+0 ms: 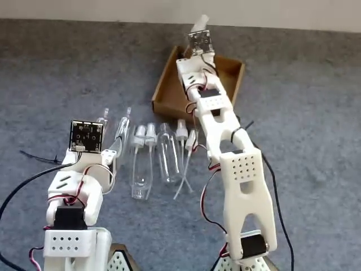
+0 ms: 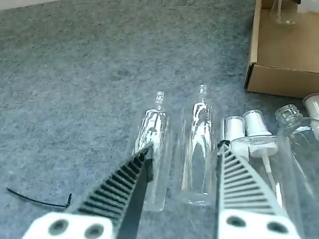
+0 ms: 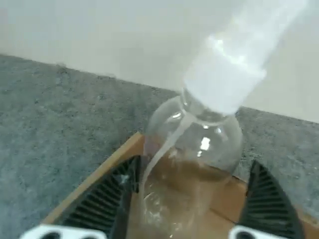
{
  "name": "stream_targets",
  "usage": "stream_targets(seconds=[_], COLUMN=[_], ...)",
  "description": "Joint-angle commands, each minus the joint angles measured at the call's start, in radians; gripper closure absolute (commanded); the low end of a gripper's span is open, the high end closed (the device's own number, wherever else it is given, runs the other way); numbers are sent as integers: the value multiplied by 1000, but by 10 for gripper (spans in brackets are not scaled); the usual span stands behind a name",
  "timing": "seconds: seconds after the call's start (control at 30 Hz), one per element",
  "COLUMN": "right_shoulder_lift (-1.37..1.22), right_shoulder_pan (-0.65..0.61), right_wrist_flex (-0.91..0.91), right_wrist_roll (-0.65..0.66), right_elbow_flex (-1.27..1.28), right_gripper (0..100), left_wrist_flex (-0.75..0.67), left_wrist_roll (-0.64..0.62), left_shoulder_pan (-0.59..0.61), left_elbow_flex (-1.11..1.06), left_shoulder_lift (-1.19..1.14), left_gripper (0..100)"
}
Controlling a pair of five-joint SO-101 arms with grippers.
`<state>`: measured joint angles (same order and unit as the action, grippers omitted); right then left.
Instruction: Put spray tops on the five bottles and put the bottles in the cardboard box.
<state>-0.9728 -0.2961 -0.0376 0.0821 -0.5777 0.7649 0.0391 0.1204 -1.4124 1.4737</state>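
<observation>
The right end effector is held over the cardboard box, its two fingers spread wide on either side of a clear bottle. This bottle already wears a white spray top and leans forward past the fingertips, its lower end down between them above the box floor. The left end effector hangs low over the grey worktop with its fingers well apart and nothing in their grip. Straight below the gap between them lies an uncapped bottle, neck pointing away from the end effector. A second uncapped bottle lies just beside it, partly under one fingertip. Outside the other finger lie two loose spray tops, and beyond them another open bottle. A black cable tie lies well off to the far side.
</observation>
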Motion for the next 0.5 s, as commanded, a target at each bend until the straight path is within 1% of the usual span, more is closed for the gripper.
stream_targets(seconds=[0.0,0.27,0.47], right_shoulder_lift=[38,71,107], right_shoulder_pan=[7,7,7], right_wrist_flex=[-12,-21,-133], right_wrist_roll=[9,9,9], right_elbow_flex=[-53,-94,-166], right_gripper=[701,701,700], left_wrist_flex=[-21,-21,-21], left_wrist_roll=[-3,-3,-3], left_shoulder_pan=[5,5,5], left_elbow_flex=[4,4,4], left_shoulder_lift=[12,12,12], left_gripper=[800,800,800])
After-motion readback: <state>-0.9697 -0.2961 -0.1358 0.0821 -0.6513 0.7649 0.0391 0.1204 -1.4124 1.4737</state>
